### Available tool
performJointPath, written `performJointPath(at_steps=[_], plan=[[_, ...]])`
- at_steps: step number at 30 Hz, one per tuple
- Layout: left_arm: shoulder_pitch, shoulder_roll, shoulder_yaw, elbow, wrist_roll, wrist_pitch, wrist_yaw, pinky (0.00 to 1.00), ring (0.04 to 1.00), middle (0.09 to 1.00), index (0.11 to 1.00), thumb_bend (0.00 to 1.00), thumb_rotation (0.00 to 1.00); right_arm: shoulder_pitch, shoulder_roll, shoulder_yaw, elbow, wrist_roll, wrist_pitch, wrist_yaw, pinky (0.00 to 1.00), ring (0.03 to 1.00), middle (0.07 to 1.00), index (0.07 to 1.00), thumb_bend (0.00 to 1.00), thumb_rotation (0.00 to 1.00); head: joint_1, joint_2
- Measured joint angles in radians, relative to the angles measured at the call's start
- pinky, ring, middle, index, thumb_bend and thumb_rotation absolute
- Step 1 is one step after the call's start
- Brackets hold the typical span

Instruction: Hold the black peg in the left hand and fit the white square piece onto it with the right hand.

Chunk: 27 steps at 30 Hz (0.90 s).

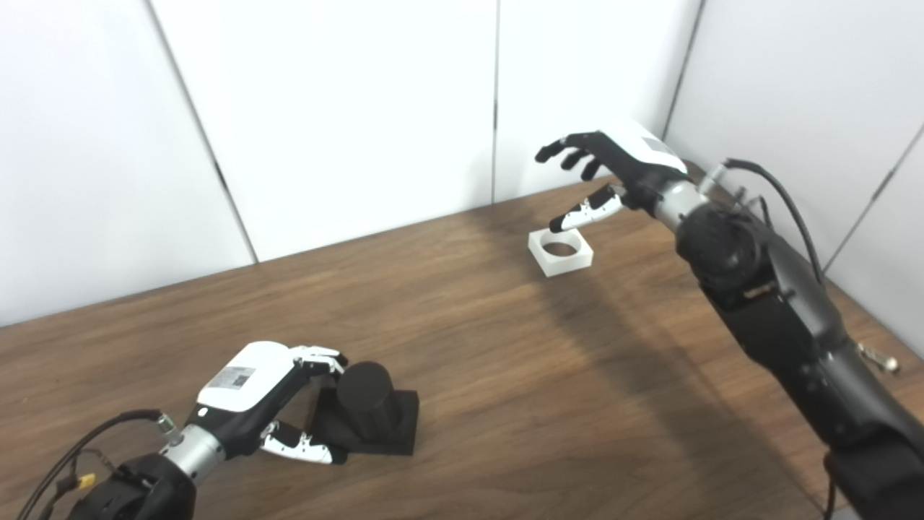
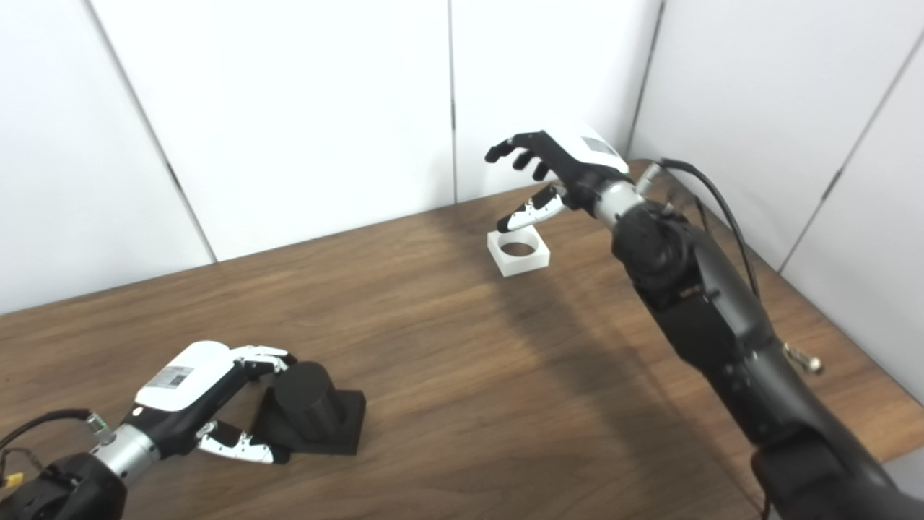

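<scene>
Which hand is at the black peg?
The left hand, near the table's front edge, fingers around the black peg. The right hand hovers open above the white square piece.

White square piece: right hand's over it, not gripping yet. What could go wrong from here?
1. The right hand is spread above the white square piece, only the thumb near its far edge; closing may push it away.
2. The left hand only brackets the black peg, so it may shift.
</scene>
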Motion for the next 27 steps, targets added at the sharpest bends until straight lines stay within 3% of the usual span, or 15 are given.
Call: performJointPath(at_steps=[2, 4, 9, 13, 22, 27], plan=[[0.004, 0.001, 0.003, 0.0, 0.0, -0.006, 0.003, 0.64, 0.797, 0.808, 0.488, 0.52, 0.06, -0.024, -0.018, 0.018, 0.044, 0.008, -0.008, 0.034, 0.72, 0.857, 0.879, 0.78, 0.63, 0.19, 0.008, 0.003], [0.006, 0.002, 0.005, 0.0, 0.0, -0.008, 0.003, 0.65, 0.803, 0.811, 0.488, 0.52, 0.06, -0.054, -0.045, 0.046, 0.086, 0.024, -0.013, 0.094, 0.79, 0.924, 0.933, 0.824, 0.66, 0.31, 0.009, 0.005], [0.014, 0.002, 0.011, -0.006, -0.003, -0.006, 0.003, 0.64, 0.8, 0.807, 0.488, 0.52, 0.06, -0.111, -0.076, 0.089, 0.146, 0.047, -0.01, 0.212, 0.85, 0.973, 0.958, 0.862, 0.76, 0.4, 0.014, 0.008], [0.015, 0.002, 0.011, -0.006, -0.004, -0.005, 0.002, 0.65, 0.805, 0.81, 0.488, 0.52, 0.06, -0.141, -0.076, 0.121, 0.203, 0.05, -0.008, 0.254, 0.86, 0.984, 0.965, 0.876, 0.85, 0.43, 0.021, 0.012], [0.016, 0.002, 0.011, -0.008, -0.003, -0.001, 0.002, 0.65, 0.809, 0.813, 0.488, 0.52, 0.06, -0.181, -0.077, 0.138, 0.27, 0.09, -0.005, 0.339, 0.9, 1.0, 0.99, 0.902, 0.93, 0.38, 0.031, 0.011], [0.016, 0.002, 0.011, -0.008, -0.003, -0.001, 0.003, 0.65, 0.805, 0.815, 0.488, 0.52, 0.06, -0.194, -0.082, 0.19, 0.271, 0.05, -0.003, 0.364, 0.88, 1.0, 0.993, 0.91, 1.0, 0.46, 0.038, 0.012]])
